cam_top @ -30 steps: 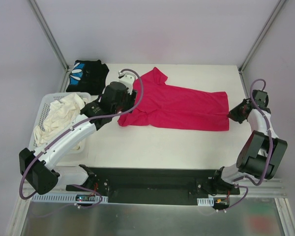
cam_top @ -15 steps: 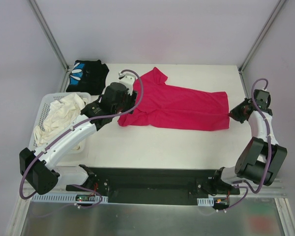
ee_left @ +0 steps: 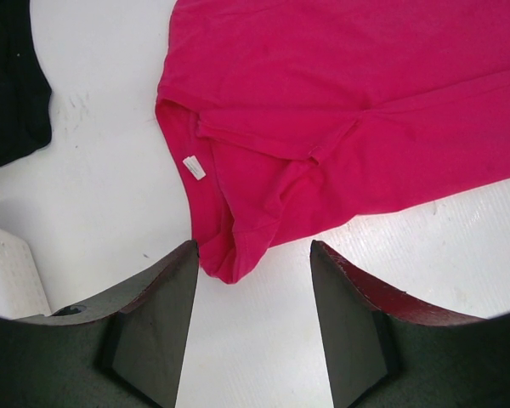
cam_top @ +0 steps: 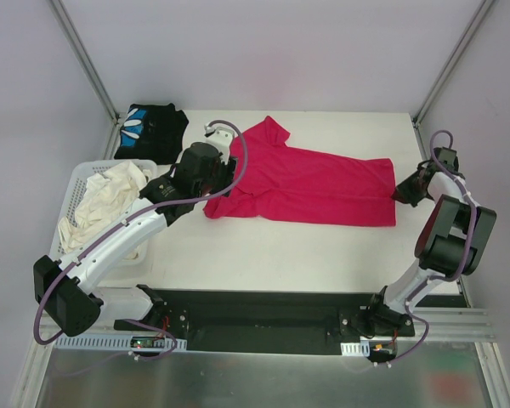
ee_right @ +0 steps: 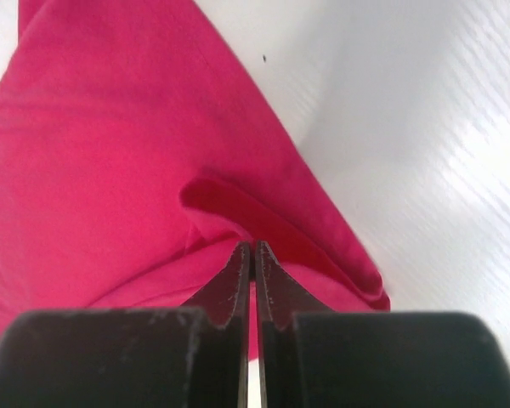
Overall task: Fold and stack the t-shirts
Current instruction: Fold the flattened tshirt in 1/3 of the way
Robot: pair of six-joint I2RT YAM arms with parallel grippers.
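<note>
From above, the magenta-red t-shirt [cam_top: 310, 183] lies spread flat across the far half of the white table [cam_top: 280, 246]. The black t-shirt [cam_top: 151, 127] sits bunched well off its left end, at the table's far corner. A white lattice basket [cam_top: 75, 183] holding pale cloth [cam_top: 102, 200] stands left of the red shirt's near-left corner. The left gripper [cam_top: 221, 183] hovers over that near-left corner; the right gripper [cam_top: 399, 194] meets the shirt's right edge.

The left wrist camera shows the left gripper [ee_left: 253, 251] released. Its two dark fingers [ee_left: 161, 314] stand wide apart on either side of the red shirt's [ee_left: 340, 93] rounded corner and do not clamp it. A small white label [ee_left: 193, 167] shows on the cloth just above that corner.

In the right wrist view, the right gripper [ee_right: 253, 246] is clenched, its tips pinching a raised fold at the red shirt's [ee_right: 93, 170] edge, with bare table [ee_right: 433, 170] beside it.
</note>
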